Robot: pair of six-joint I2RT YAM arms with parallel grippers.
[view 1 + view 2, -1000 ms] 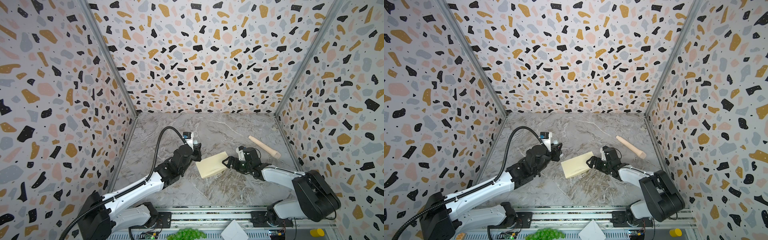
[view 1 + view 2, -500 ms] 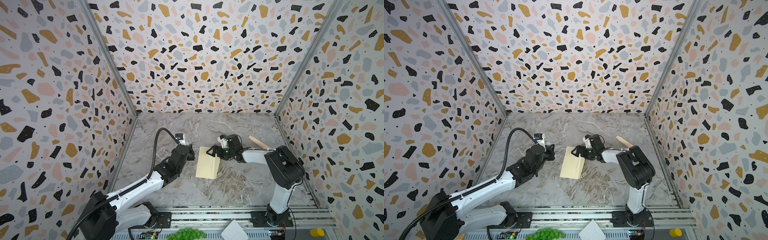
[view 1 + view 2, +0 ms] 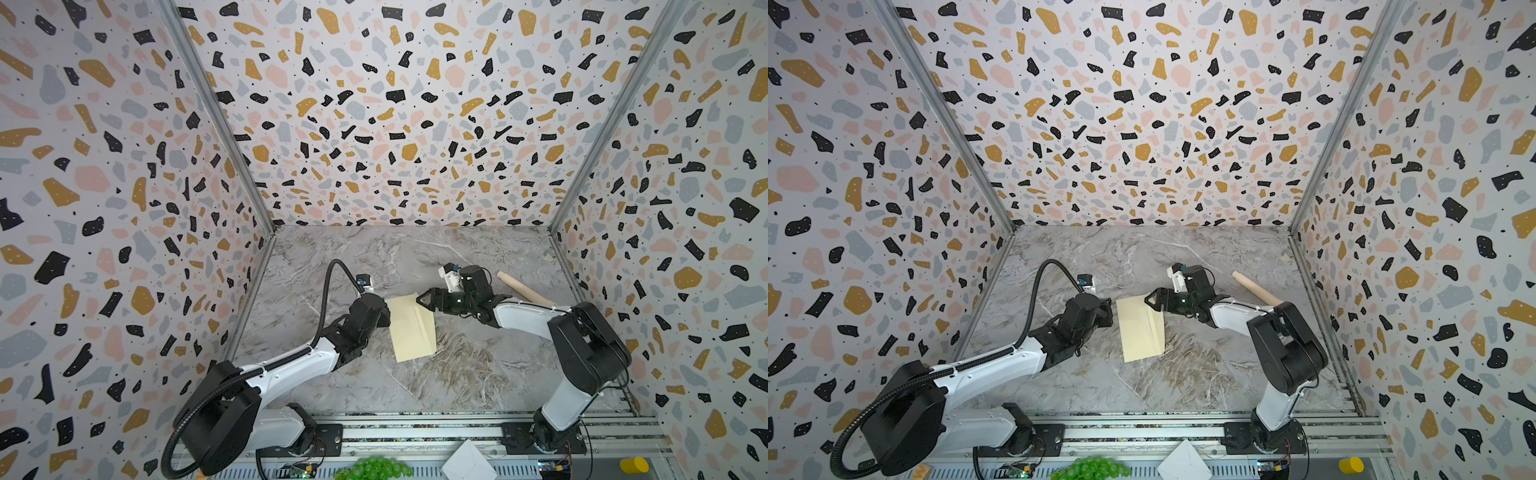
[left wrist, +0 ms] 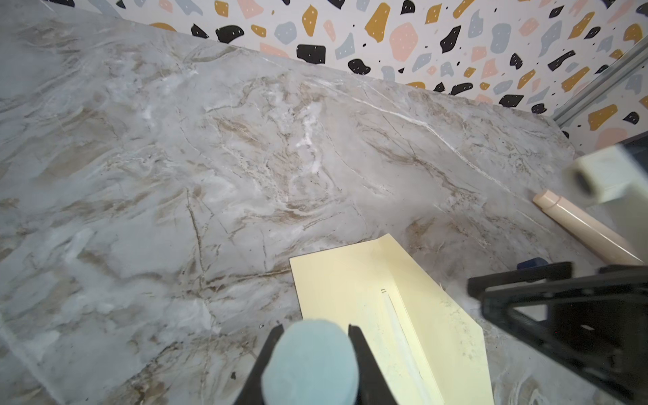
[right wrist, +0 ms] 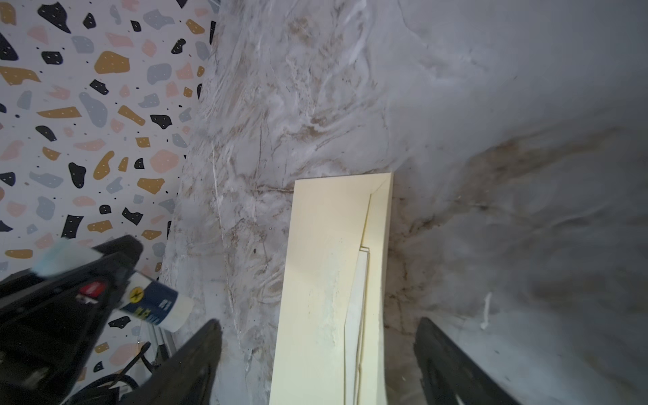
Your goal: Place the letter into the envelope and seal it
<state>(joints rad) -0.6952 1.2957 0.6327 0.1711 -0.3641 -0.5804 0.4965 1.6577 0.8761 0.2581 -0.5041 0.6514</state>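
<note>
The cream envelope [image 3: 411, 328] [image 3: 1140, 332] lies flat on the marble floor, its long axis running away from the front rail. A fold line runs along it, with whitish smears beside it [image 4: 396, 329]. A thin paler paper edge [image 5: 363, 298] shows under the flap; I cannot tell whether it is the letter. My left gripper [image 3: 384, 313] [image 4: 315, 329] sits at the envelope's left edge, shut on a glue stick [image 4: 312, 361] [image 5: 154, 305] with a pale blue tip. My right gripper [image 3: 422, 301] [image 5: 319, 326] hovers at the envelope's far end, open, one finger on each side of its width.
A beige wooden stick [image 3: 525, 289] [image 4: 578, 224] lies on the floor behind the right arm, near the right wall. Patterned walls close in three sides. On the front rail sit green grapes [image 3: 374, 467], a white folded paper [image 3: 467, 463] and a yellow item [image 3: 633, 465].
The envelope has turned from crosswise to lengthwise. The right gripper has swung from its near right side to its far end, and its jaws have narrowed a little. The left gripper keeps the glue stick.
</note>
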